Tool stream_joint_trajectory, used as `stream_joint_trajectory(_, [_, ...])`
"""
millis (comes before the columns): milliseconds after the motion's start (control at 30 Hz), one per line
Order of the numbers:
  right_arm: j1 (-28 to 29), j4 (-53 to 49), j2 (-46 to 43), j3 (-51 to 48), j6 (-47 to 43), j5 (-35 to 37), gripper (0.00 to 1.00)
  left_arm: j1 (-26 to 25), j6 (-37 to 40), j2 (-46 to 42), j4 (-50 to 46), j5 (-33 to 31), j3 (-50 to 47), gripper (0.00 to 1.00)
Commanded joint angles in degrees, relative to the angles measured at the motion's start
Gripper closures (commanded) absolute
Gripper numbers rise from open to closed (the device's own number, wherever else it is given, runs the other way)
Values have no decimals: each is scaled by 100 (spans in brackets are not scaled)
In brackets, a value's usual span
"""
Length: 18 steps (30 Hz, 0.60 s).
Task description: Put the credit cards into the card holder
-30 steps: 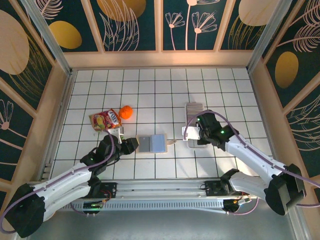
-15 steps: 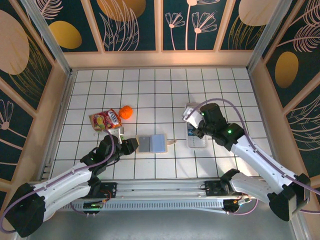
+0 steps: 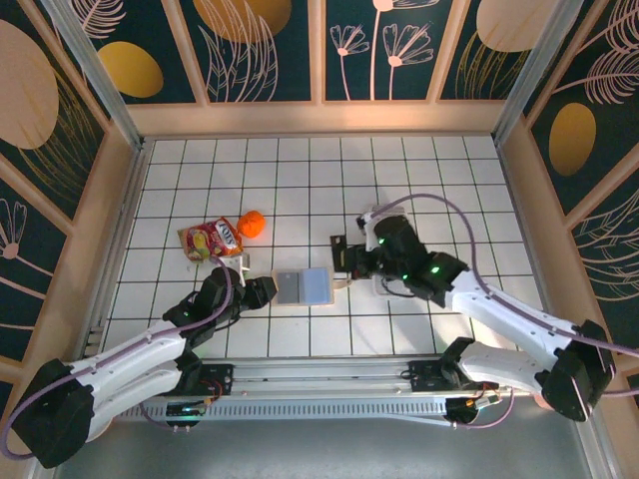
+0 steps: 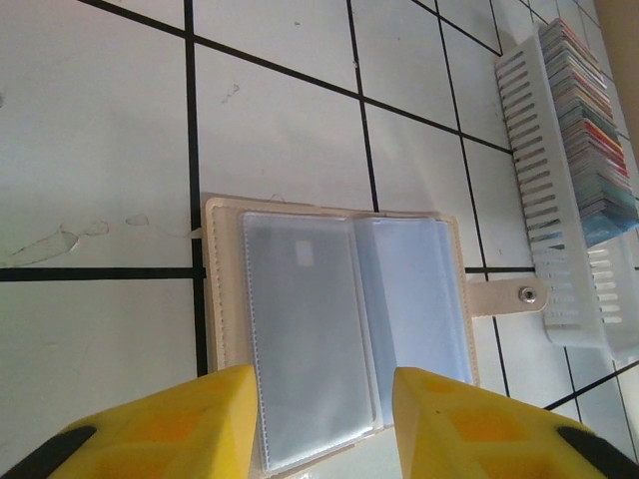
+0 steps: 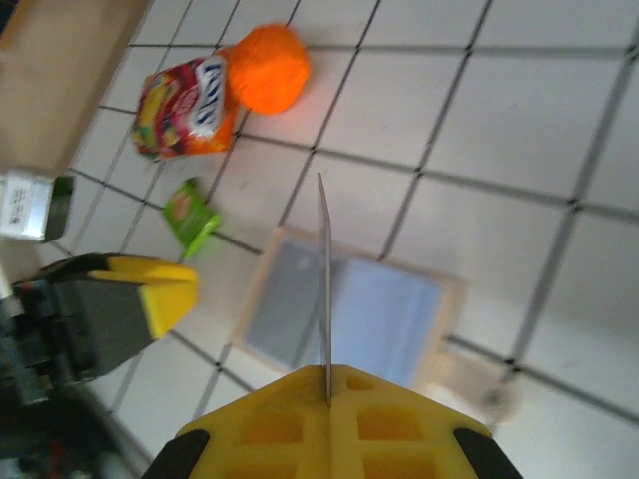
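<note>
Lying open on the table (image 3: 300,170) near the middle of its near edge, the card holder (image 3: 303,286) has its left end just beyond the parted, empty fingers of the left gripper (image 4: 319,419). The right gripper (image 5: 327,374) hovers above the holder, clamped on one credit card (image 5: 324,269) seen edge-on. The right arm hides most of the white tray (image 4: 559,220), and the other credit cards (image 4: 589,130) are in it. Bare tiles reach the far edge. A snack packet (image 3: 210,239) and an orange ball (image 3: 252,224) sit toward the left edge.

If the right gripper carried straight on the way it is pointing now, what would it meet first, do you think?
Most likely the open card holder, near its middle fold: the card pinched in the right gripper aims at it, though depth is unclear.
</note>
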Motion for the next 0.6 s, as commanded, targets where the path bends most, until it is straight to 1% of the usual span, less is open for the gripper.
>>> stream_joint_trajectory(0, [498, 1344, 353, -280, 1214, 138, 100, -15, 125, 121, -243, -50, 196, 62])
stream_joint_trajectory(167, [872, 1974, 1196, -412, 1546, 524, 100, -12, 155, 430, -201, -16, 281, 69])
stream_joint_trajectory(300, [860, 2160, 1846, -383, 1632, 599, 100, -16, 208, 703, -159, -17, 365, 71])
stream_joint_trajectory(500, [847, 2592, 2449, -431, 1847, 540, 100, -13, 247, 816, -170, -151, 400, 73])
stream_joint_trajectory(567, [833, 2719, 2640, -420, 1907, 402, 100, -11, 261, 833, -177, -211, 384, 73])
